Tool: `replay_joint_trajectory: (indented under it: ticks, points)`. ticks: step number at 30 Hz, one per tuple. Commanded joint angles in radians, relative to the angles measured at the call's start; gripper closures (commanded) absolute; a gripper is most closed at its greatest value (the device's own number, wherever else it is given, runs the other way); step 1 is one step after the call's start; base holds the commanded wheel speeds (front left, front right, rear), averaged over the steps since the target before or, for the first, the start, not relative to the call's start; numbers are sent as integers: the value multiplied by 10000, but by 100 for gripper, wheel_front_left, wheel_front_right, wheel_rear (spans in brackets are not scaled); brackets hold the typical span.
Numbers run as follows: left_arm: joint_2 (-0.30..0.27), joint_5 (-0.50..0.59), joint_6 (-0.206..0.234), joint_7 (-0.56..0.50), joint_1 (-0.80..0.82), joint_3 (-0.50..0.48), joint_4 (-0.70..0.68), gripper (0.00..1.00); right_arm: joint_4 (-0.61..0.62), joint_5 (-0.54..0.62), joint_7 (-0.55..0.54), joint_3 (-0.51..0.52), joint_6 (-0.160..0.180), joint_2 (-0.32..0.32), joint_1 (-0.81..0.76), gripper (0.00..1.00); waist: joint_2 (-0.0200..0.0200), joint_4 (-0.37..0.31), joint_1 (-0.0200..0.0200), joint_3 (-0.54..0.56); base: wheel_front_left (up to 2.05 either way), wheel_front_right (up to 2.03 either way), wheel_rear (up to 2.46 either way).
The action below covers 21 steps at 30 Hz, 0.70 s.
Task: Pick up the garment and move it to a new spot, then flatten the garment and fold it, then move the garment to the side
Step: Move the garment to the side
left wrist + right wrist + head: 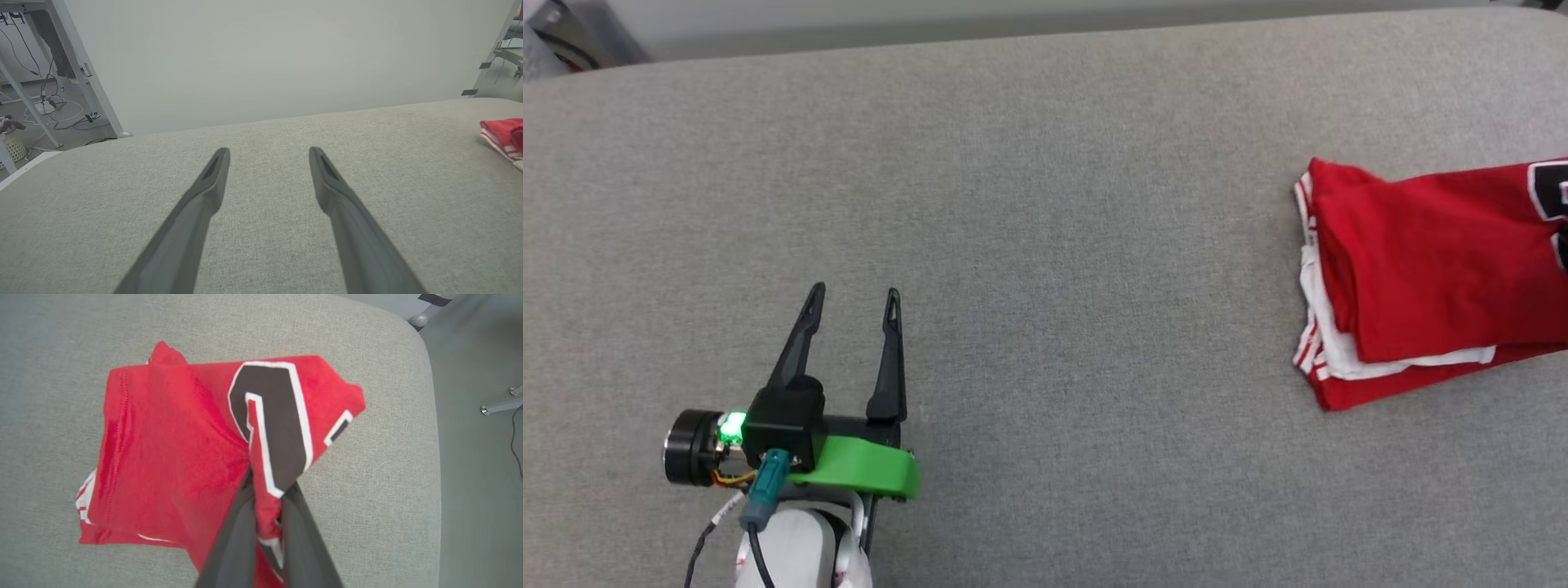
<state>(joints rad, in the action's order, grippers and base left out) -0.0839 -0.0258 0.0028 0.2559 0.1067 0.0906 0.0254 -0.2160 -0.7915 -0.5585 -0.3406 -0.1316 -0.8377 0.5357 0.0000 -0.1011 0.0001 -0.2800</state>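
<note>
Garment cloth sits clamped nearest the right wrist camera. The right gripper has its jaws closed together on a bunched fold of red fabric that bears a black numeral outlined in white. Beyond that pinch, the rest of the folded shirt lies on the grey fabric-covered desk, near its rounded corner, with red-and-white striped trim at the lower left edge. Grey floor lies past that corner.

In the head view the left gripper is nearest, at the lower left, its jaws apart and holding nothing, over bare desk. A green bracket and a lit green lamp sit at its wrist. Farther up and well apart to the right, the garment lies at the right edge of the picture, which cuts it off. White sleeve layers and striped trim show at its left end, with red cloth on top.

From the left wrist, the two spread fingers point across the desk, and the garment's striped end lies off to the far right. Past the desk's far edge stands a pale wall, with a metal frame and cables on the floor at the left.
</note>
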Motion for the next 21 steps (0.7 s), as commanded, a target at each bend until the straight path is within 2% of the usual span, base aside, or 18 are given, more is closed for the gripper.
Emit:
replay_joint_trajectory:
  ticks: [1, 8, 21]
  points:
    - [-117, 95, -55, 59, 250, -42, -88, 0, -196, 166, 57, 35, 9, -124, 305, 100, 0, -664, -1, -1095, 0, 0, 0]
    - [-304, 169, -131, 59, 768, -24, -441, 0, -1438, 777, 28, 9, 9, -827, 1511, 100, 0, -697, -1, -1943, 0, 0, 0]
    - [-417, 220, -77, 59, 1121, 86, -1002, 0, -3867, 1716, 653, 873, 9, -1016, 2926, 100, 0, -394, -1, -2719, 0, 0, 0]
